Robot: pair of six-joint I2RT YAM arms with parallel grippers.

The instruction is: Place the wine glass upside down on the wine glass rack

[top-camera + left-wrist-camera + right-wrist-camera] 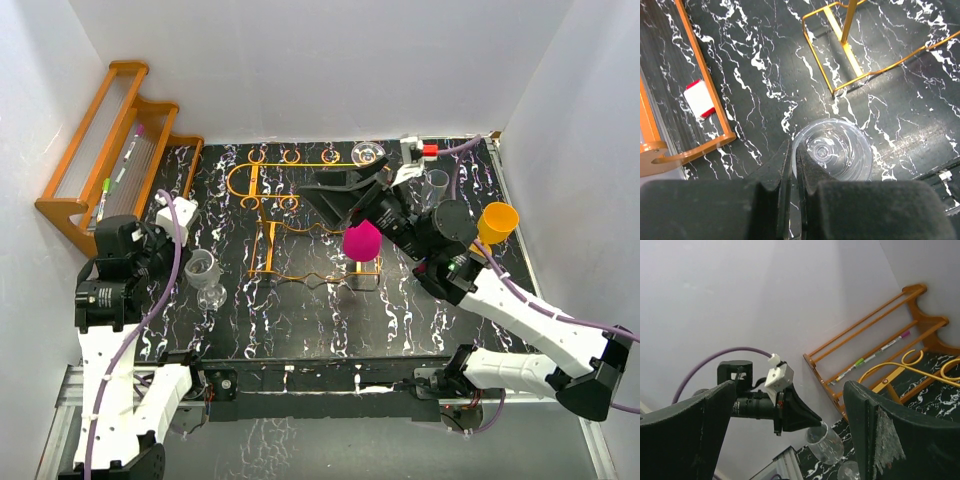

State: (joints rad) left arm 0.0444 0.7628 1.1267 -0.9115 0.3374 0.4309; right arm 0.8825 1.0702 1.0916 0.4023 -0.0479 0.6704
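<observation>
— The wine glass (203, 272) is at the near left of the marble table (330, 320), mouth up. The left gripper (186, 262) has its rim pinched, one finger inside the bowl and one outside, with the jaws almost together on the glass wall.

— Is it off the table?

— I can't tell from where I stand. I'd want it raised straight up first, then rolled over slowly at the wrist. A pinch on a thin rim looks likely to slip once the foot swings overhead.

— And after that?

— Then the stem goes into one of the ring slots on the wine glass rack (290, 205), so the foot rests on the rails and the bowl hangs below. The rack's near wire leg stands just beyond the glass, with bare marble between them, so there's room to turn it before reaching in.

— Anything crowding it?

— The wooden rack (110, 140) and the side wall are close on the left, so the elbow shouldn't swing that way. Further back, the right gripper (335, 195) hangs over the rack's right half, fingers wide apart and holding nothing, with a magenta glass (362, 240) just below it. The left-hand rings look free, so I'd aim there.
</observation>
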